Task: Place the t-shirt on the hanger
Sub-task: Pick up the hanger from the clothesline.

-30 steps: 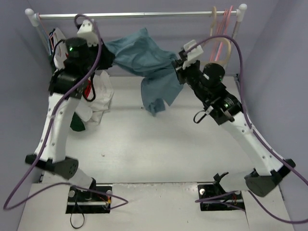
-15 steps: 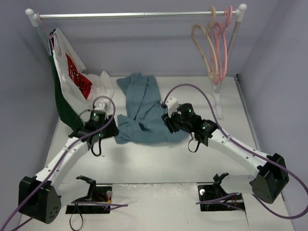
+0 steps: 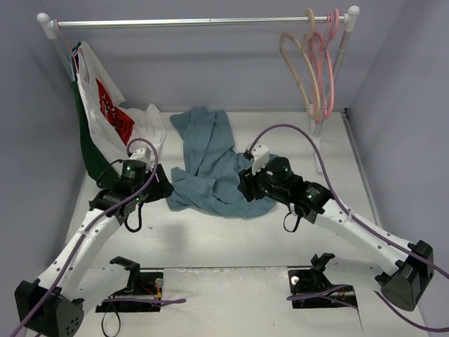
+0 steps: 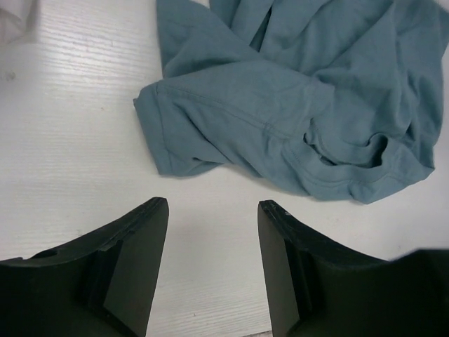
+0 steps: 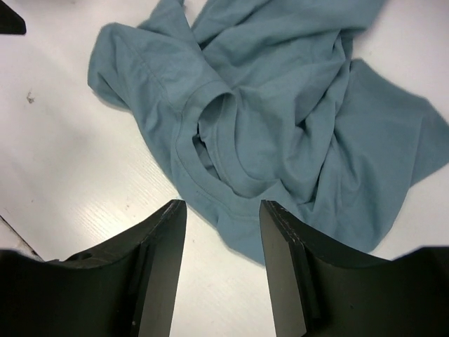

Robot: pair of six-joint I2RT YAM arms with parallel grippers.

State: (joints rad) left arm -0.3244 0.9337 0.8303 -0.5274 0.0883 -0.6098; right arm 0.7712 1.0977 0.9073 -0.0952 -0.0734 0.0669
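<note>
The t-shirt (image 3: 209,165) lies crumpled on the white table (image 3: 231,235), roughly mid-table and between the two arms. The left gripper (image 4: 212,203) hovers low at the shirt's left edge, jaws apart with only bare tabletop between them; a folded sleeve lies just beyond its fingertips. The right gripper (image 5: 222,203) sits at the shirt's right side, jaws likewise apart and holding nothing, with the neck opening just ahead of it; whether its fingers brush the cloth is hard to tell. The hanger (image 3: 298,70) hangs on the rail (image 3: 196,22) at the far right, beside the pink hangers (image 3: 324,63), well apart from the shirt.
</note>
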